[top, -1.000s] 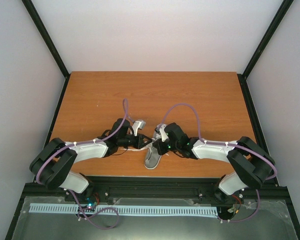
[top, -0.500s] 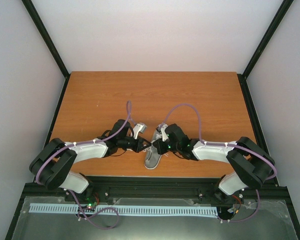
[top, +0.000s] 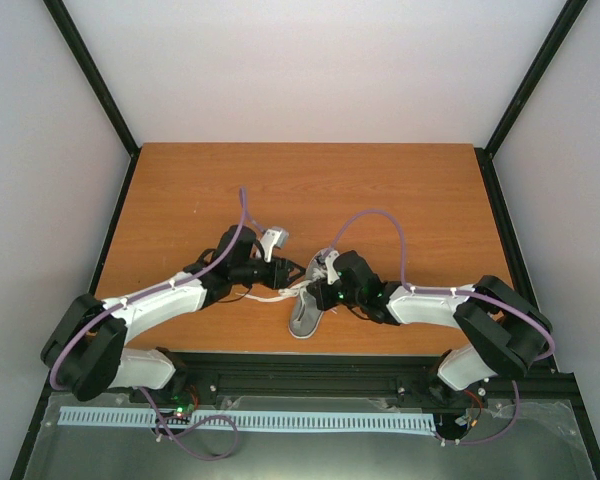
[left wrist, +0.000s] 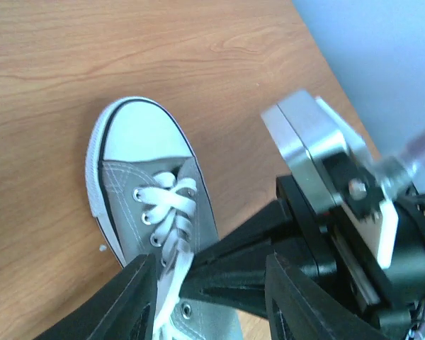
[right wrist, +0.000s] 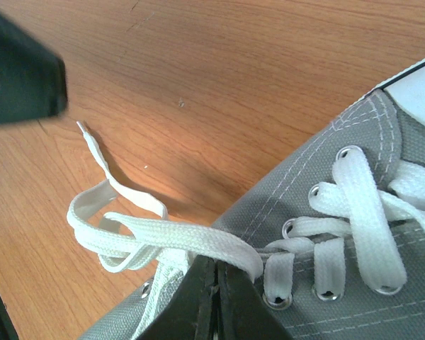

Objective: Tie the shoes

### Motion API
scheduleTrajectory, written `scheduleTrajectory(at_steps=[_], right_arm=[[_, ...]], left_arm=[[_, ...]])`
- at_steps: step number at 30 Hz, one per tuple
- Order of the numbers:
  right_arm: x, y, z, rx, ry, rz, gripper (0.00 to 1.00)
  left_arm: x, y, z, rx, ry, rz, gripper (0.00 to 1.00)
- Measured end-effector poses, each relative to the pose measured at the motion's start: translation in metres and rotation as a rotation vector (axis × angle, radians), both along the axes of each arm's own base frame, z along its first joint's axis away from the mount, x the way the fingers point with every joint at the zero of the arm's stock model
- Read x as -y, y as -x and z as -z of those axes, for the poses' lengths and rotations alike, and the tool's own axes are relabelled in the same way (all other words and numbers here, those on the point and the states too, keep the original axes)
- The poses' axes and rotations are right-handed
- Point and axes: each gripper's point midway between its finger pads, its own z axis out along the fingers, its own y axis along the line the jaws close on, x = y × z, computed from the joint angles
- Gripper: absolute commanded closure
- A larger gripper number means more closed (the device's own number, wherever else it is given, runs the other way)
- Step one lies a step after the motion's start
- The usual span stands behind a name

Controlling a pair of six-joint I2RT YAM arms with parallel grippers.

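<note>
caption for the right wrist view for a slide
Shut right gripper pinching the white lace beside the grey sneaker.

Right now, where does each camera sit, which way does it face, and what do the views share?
Top external: above and behind the robot, looking down on the table; left gripper and right gripper show, close together at the shoe.
Left wrist: on the left wrist, looking down past its open fingers at the toe cap; the right gripper crosses in front.
Right wrist: on the right wrist, looking along its shut fingers, which pinch the lace.
Shared: all three show the shoe.
</note>
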Motion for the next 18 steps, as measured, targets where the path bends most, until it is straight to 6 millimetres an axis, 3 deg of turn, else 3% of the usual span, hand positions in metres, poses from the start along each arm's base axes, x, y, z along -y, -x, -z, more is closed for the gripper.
scheduleTrajectory(at_steps=[3,7,12,18], right_arm=[[0.000,0.000,0.000,0.001,-0.001,-0.001,0.97],[0.000,0.000,0.000,0.001,-0.002,-0.001,0.97],[0.000,0.000,0.000,0.002,-0.004,-0.001,0.97],[0.000,0.001,0.001,0.005,-0.006,-0.002,0.97]], left_arm=[[0.001,-0.015,-0.007,-0.026,-0.011,-0.030,0.58],[0.005,-0.026,0.012,-0.108,-0.059,-0.036,0.63],[0.005,-0.019,0.052,-0.248,-0.129,-0.015,0.66],[0.005,-0.011,0.065,-0.309,-0.147,0.003,0.67]])
